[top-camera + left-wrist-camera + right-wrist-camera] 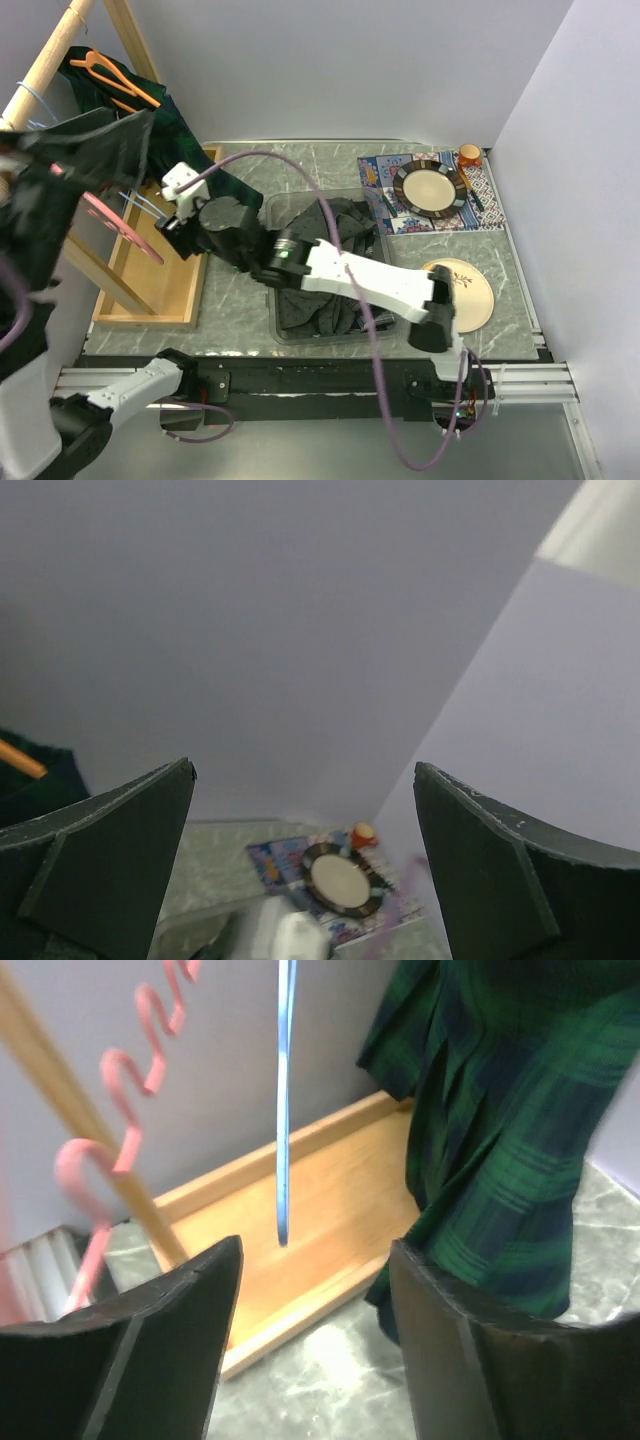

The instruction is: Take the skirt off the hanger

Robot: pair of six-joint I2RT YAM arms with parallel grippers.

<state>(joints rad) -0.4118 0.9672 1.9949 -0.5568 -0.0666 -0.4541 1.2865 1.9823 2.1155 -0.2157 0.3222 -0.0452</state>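
A dark green plaid skirt (190, 130) hangs from an orange hanger (120, 75) on the wooden rack's rail at the top left. In the right wrist view the skirt (500, 1140) hangs just right of my fingers. My right gripper (170, 215) reaches left to the rack. It is open and empty (315, 1250), low beside the skirt's hem and not touching it. A blue hanger (285, 1100) and a pink hanger (120, 1090) hang in front of it. My left gripper (135, 150) is raised high by the rail, open and empty (303, 780), facing the far wall.
The rack's wooden base tray (150, 280) lies at the left. A clear bin (272, 205) of dark clothes sits mid-table under my right arm. A dark-rimmed plate (430, 187) on a patterned mat, an orange cup (468, 153) and a cream plate (462, 290) are at the right.
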